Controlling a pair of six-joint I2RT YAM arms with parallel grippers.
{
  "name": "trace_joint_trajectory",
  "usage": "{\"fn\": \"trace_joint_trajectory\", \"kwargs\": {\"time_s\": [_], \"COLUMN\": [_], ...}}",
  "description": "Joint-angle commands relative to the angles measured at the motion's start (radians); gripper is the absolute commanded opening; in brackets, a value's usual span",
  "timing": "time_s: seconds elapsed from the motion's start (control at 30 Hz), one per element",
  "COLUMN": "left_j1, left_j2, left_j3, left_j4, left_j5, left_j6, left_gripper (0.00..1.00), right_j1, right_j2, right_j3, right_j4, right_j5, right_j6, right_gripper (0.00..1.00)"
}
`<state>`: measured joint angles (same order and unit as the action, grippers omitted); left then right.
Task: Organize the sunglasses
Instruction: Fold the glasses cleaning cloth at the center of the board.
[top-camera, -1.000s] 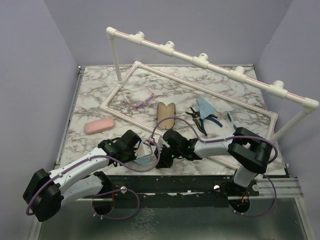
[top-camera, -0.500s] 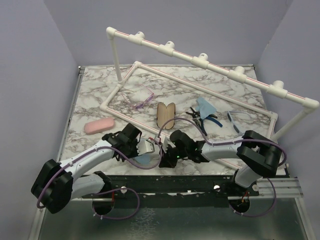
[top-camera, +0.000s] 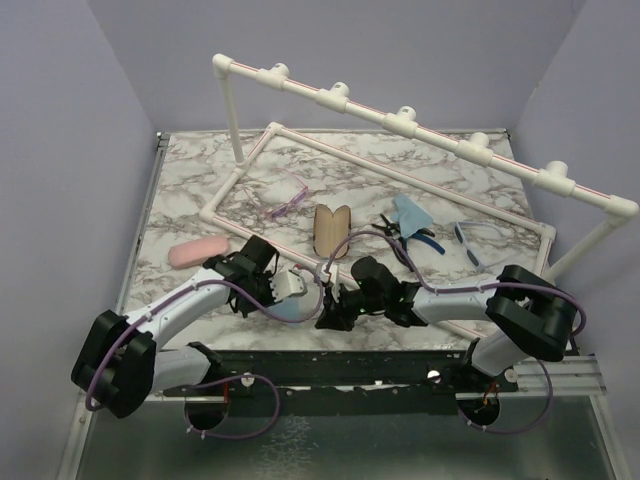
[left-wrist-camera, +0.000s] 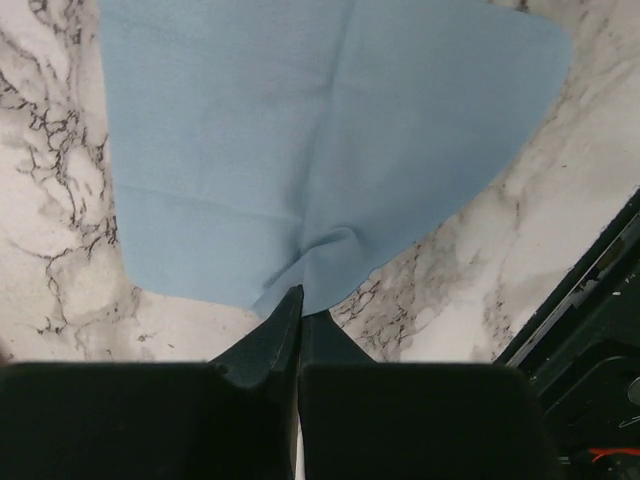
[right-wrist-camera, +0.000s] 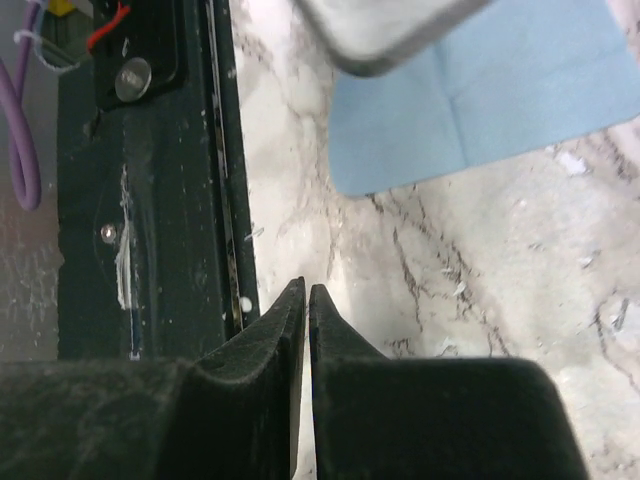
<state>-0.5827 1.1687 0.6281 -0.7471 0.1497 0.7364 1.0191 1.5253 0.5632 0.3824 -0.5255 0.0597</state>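
Pinches cloth in left end effector at worktop's near edge. Shows right end effector narrow, empty, just beside. Places pink sunglasses at 12 o'clock from left, blue pair at 2 o'clock from right, both well apart. Probably favours the free right arm.
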Motion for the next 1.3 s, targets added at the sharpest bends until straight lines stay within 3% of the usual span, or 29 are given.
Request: {"fn": "trace_joint_trajectory", "kwargs": {"time_s": [0.0, 0.43, 0.8, 1.07, 1.27], "left_j1": [0.048, 0.122, 0.155, 0.156, 0.159], "left_j2": [0.051, 0.16, 0.176, 0.185, 0.202], "left_j3": [0.055, 0.109, 0.11, 0.104, 0.087], "left_j4": [-0.039, -0.017, 0.005, 0.046, 0.063], "left_j5": [0.013, 0.002, 0.016, 0.003, -0.062], "left_j6": [-0.055, -0.077, -0.046, -0.045, -0.02], "left_gripper": [0.0, 0.0, 0.0, 0.0, 0.0], "right_j1": [-0.008, -0.032, -0.034, -0.089, -0.1], "right_j2": [0.022, 0.1, 0.239, 0.314, 0.283], "right_j3": [0.015, 0.049, 0.028, 0.025, 0.055], "right_j4": [0.147, 0.288, 0.618, 0.713, 0.567], "right_j5": [-0.058, -0.018, -0.002, 0.02, 0.102], "right_j6": [-0.018, -0.1, -0.08, 0.125, 0.144], "right_gripper": [0.11, 0.2, 0.51, 0.5, 0.46]}}
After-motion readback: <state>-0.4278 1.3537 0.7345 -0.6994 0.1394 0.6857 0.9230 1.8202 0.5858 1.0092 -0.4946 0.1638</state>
